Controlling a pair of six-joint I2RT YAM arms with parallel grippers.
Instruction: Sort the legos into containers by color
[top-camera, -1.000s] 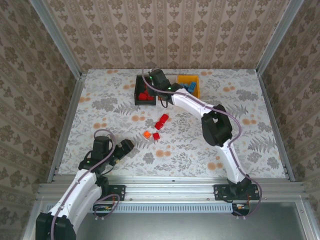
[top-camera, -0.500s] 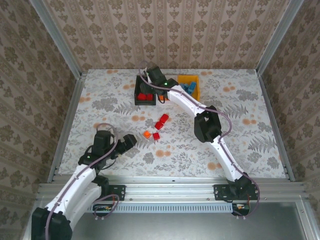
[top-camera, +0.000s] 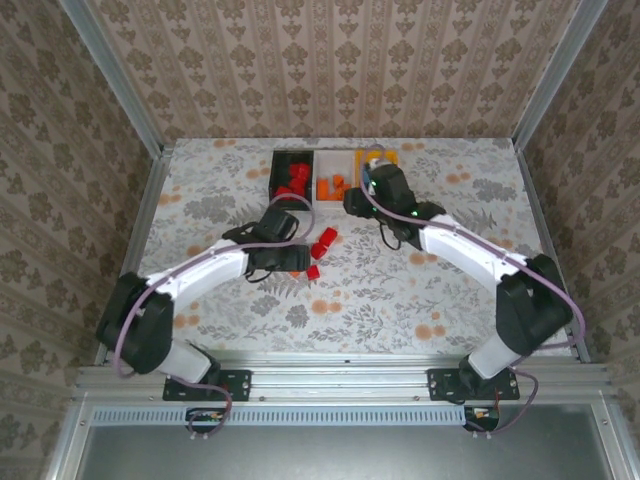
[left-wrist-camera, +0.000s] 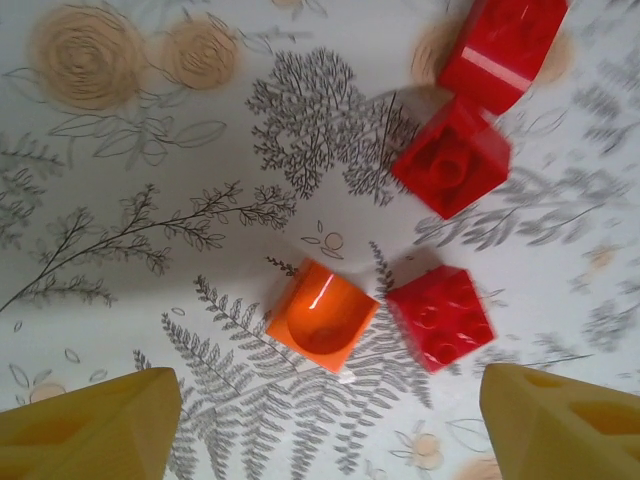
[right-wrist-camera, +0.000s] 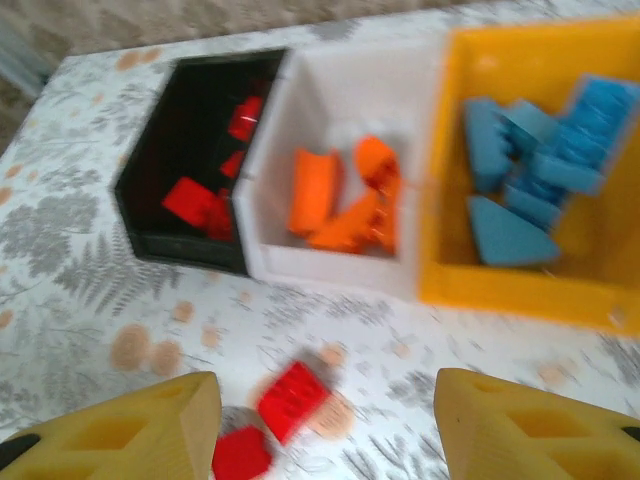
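Red bricks (right-wrist-camera: 190, 200) lie in the black bin (right-wrist-camera: 185, 262), orange bricks (right-wrist-camera: 315, 190) in the white bin (right-wrist-camera: 330, 95), and blue bricks (right-wrist-camera: 520, 170) in the yellow bin (right-wrist-camera: 500, 290). Left to sort are one loose orange brick (left-wrist-camera: 322, 315) and three loose red ones (left-wrist-camera: 440, 318), clustered on the table (left-wrist-camera: 150, 250). The left gripper (left-wrist-camera: 325, 420) hovers above them, fingers apart and empty. The right gripper (right-wrist-camera: 320, 420), near the bins, is likewise spread and empty.

The orange lego (left-wrist-camera: 322, 317) and the red lego (left-wrist-camera: 441, 316) beside it are smooth, glossy plastic. The table cover (left-wrist-camera: 150, 150) looks matt, with a printed pattern. The frame rail (top-camera: 340, 378) is dull grey metal.
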